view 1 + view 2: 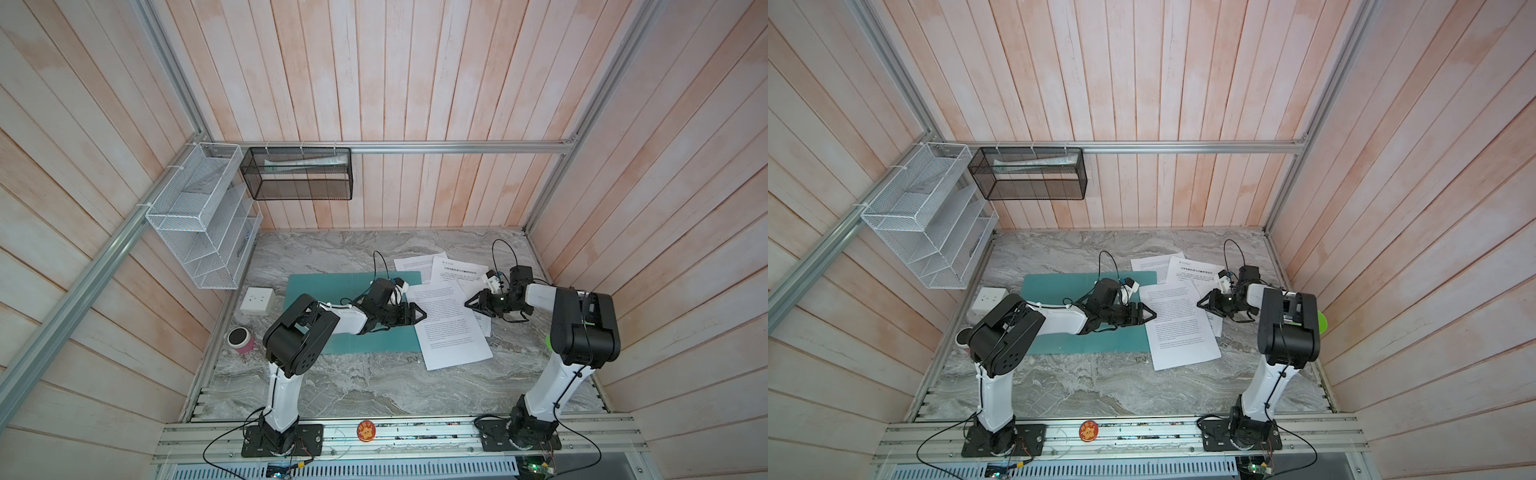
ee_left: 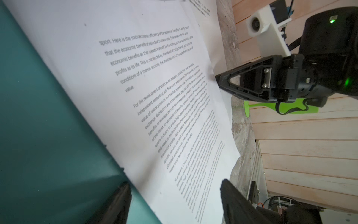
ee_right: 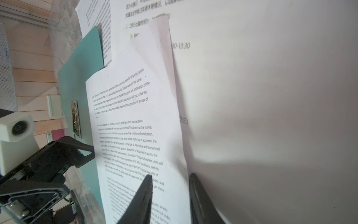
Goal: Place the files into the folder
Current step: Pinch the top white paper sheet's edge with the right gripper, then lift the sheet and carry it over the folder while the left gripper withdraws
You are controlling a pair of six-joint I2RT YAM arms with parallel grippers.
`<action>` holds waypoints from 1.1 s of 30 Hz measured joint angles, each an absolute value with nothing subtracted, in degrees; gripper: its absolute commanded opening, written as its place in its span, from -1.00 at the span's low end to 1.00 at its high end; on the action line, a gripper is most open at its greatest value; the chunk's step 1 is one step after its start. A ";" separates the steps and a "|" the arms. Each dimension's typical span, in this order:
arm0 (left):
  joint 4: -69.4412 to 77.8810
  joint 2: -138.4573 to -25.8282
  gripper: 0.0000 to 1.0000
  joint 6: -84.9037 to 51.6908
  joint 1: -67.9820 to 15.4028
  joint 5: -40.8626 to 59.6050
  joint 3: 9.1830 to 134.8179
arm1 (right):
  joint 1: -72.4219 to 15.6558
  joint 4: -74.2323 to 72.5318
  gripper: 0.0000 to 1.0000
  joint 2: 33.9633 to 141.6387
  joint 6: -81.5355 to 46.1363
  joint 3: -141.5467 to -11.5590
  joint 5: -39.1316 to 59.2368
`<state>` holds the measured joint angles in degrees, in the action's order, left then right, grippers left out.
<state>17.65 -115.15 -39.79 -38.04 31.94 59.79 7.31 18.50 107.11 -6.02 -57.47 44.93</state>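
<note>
Here, the flat teal-green card folder (image 1: 328, 282) lies on the grey marble-patterned counter (image 1: 353, 386). The left arm reaches across it, and the right wrist view shows its small metal clip (image 3: 76, 120).

The files (image 1: 444, 328), white paper sheets printed with black text, are spread just to the right of the folder. The top sheet (image 1: 1177, 328) is densely printed and lies skewed, its left edge overlapping the folder's right edge. Beyond it, nearer the back wall, the headed sheet (image 1: 457, 270) with a bold title lies partly tucked under it, beside another text sheet (image 1: 411, 264).

The left end effector (image 1: 422, 312) sits where the top sheet meets the folder, fingers spread wide. The right end effector (image 1: 467, 303) faces it from the sheet's opposite edge. Its fingers (image 3: 147, 194) are partly apart, with that edge running between them and slightly lifted.

A white wire-mesh rack (image 1: 203, 216) and a black mesh basket (image 1: 297, 174) hang on the walls. A white socket box (image 1: 257, 300) rests left of the folder.
</note>
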 measured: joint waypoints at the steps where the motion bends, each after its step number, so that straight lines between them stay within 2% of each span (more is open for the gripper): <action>1: 17.91 -115.33 0.48 -39.94 -38.04 31.94 59.86 | 7.31 18.37 -0.32 107.11 -6.17 -57.23 45.98; 15: 21.02 -116.95 0.42 -41.45 -37.45 32.80 60.25 | 5.02 16.23 -0.37 107.42 -8.27 -54.59 53.28; 19: 21.23 -116.97 0.42 -41.82 -36.99 32.80 60.23 | 3.95 14.72 -0.50 107.70 -9.54 -53.30 54.87; 21: 21.32 -117.01 0.42 -41.85 -36.77 32.82 60.20 | 3.25 14.24 -0.76 107.79 -10.26 -52.99 55.61; 22: 21.37 -117.01 0.42 -41.85 -36.67 32.82 60.20 | 2.83 13.65 -1.00 107.79 -10.57 -52.90 56.25; 28: 21.37 -116.90 0.42 -41.78 -35.99 33.01 60.10 | 0.21 7.57 -1.00 107.55 -15.57 -51.20 61.39; 33: 17.10 -114.15 0.44 -40.91 -34.33 33.10 60.10 | -4.47 -3.64 -1.00 105.56 -26.37 -47.83 67.46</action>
